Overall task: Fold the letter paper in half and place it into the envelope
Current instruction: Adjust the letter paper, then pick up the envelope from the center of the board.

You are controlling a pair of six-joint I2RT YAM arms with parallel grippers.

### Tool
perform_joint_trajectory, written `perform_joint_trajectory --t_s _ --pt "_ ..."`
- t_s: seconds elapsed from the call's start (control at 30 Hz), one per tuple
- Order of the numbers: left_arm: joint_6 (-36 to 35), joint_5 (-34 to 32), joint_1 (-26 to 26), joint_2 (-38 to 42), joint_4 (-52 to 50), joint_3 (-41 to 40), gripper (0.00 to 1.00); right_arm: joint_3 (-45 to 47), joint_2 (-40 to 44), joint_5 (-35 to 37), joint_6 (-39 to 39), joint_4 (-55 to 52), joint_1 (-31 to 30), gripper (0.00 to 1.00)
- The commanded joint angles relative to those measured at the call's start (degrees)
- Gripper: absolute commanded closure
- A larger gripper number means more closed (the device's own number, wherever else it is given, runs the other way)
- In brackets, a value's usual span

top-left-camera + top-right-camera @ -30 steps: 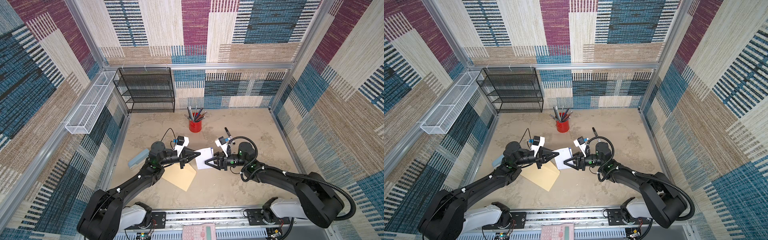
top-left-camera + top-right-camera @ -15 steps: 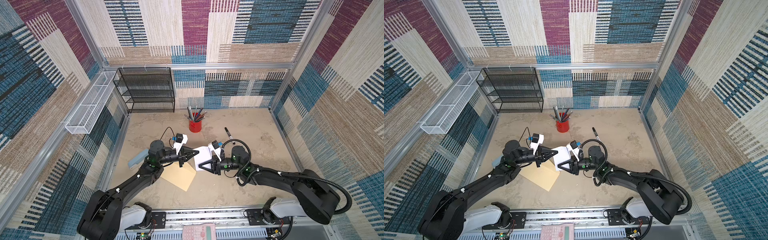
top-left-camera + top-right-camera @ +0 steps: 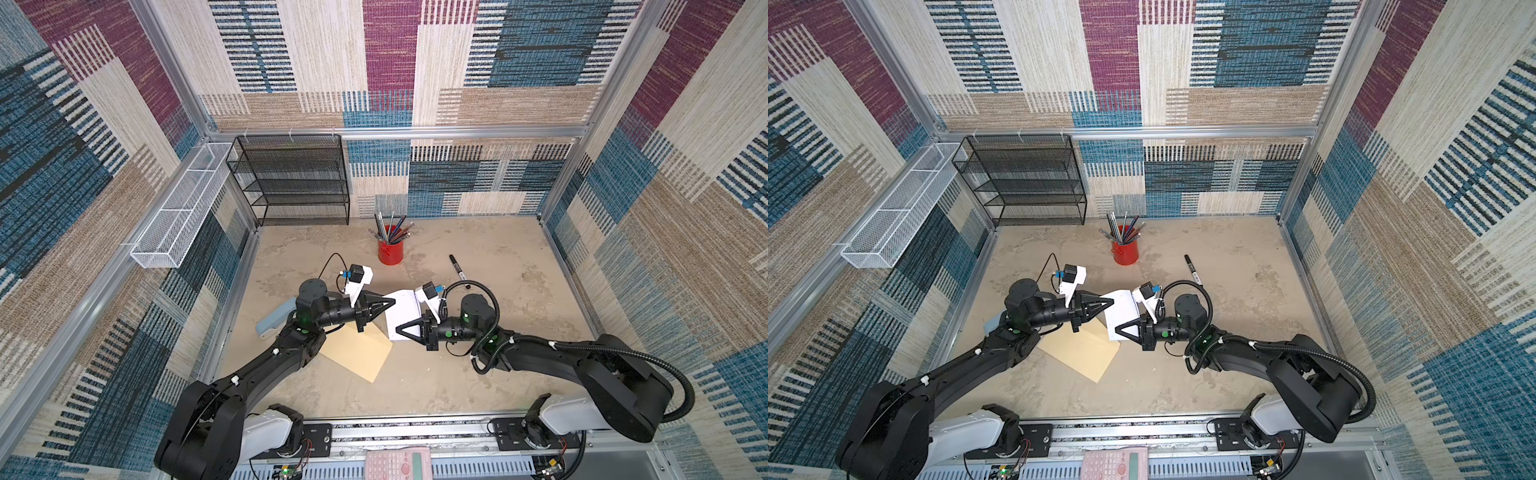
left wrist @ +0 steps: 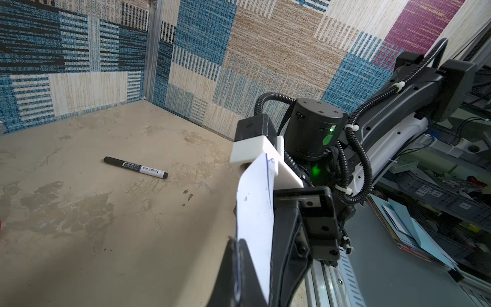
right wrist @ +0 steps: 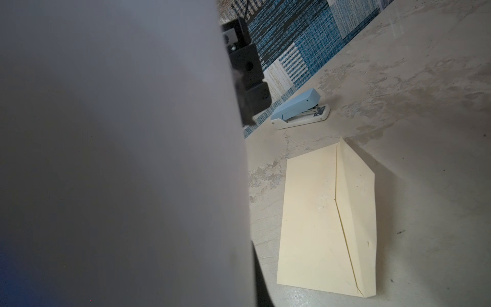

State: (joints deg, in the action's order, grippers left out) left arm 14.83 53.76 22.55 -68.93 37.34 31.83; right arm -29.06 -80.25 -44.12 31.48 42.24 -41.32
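The letter paper [image 3: 402, 308] [image 3: 1120, 308] hangs tilted above the table between my two grippers, white side up in both top views. My left gripper [image 3: 390, 304] [image 4: 237, 268] is shut on its far left corner; the left wrist view shows the blue-lined edge pinched between the fingers [image 4: 248, 276]. My right gripper [image 3: 398, 331] [image 3: 1117, 329] is shut on the sheet's near left corner. In the right wrist view the shaded letter paper [image 5: 111, 159] hides most of the jaws. The tan envelope [image 3: 357, 353] [image 5: 318, 220] lies flat below and left of the sheet, partly under my left arm.
A light blue stapler [image 3: 272, 320] [image 5: 300, 110] lies by the left wall. A red cup of pens [image 3: 390, 251] stands behind the grippers, and a black marker [image 3: 457, 266] [image 4: 135, 167] lies to its right. A black mesh shelf [image 3: 295, 178] fills the back left corner.
My right gripper moved left onto the sheet's near corner and closed on it. The sheet stayed off the table and now stands tilted. The left gripper stayed shut on it.
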Motion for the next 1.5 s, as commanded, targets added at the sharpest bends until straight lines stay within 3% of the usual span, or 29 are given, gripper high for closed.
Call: perform_joint_trajectory --t_s 0.0,0.13,0.33,0.47,0.53,0.7,0.87,1.1,1.27,1.47 --pt "0.03 -3.08 -0.41 0.82 -0.4 0.69 1.0 0.36 0.56 2.62 1.68 -0.44 -0.15 1.0" --pt "-0.9 -4.27 -0.51 1.84 -1.04 0.51 1.0 0.45 1.48 6.36 2.66 -2.86 0.0 1.0" --pt "-1.04 -4.46 -0.66 2.48 -1.39 0.16 1.0 0.44 1.32 5.97 3.67 -1.81 -0.05 0.96" --pt "-1.04 -6.16 -0.75 2.89 -1.38 -0.37 0.98 0.31 1.76 5.62 3.42 -2.48 -0.07 1.0" --pt "-1.22 -7.24 -0.93 3.18 -1.66 -0.37 0.73 -0.16 2.2 5.77 2.76 -3.89 -0.03 1.0" --pt "-7.19 -15.49 -1.02 5.81 -13.06 1.48 0.38 0.33 6.59 7.84 0.32 -9.67 1.2 1.0" --pt "-20.43 -27.57 -1.02 9.21 -30.98 5.76 0.39 2.78 13.09 7.66 -2.93 -17.35 7.4 1.0" --pt "-38.34 -34.3 0.05 10.67 -48.81 9.66 0.42 4.36 17.61 6.36 -6.42 -22.23 14.14 1.0" --pt "-50.41 -39.24 1.09 4.57 -62.64 14.22 0.41 4.87 16.03 5.18 -6.42 -19.62 14.38 1.0" --pt "-61.77 -35.73 -0.21 -7.69 -72.85 21.78 0.4 5.58 14.02 3.6 -6.25 -16.77 14.44 1.0"
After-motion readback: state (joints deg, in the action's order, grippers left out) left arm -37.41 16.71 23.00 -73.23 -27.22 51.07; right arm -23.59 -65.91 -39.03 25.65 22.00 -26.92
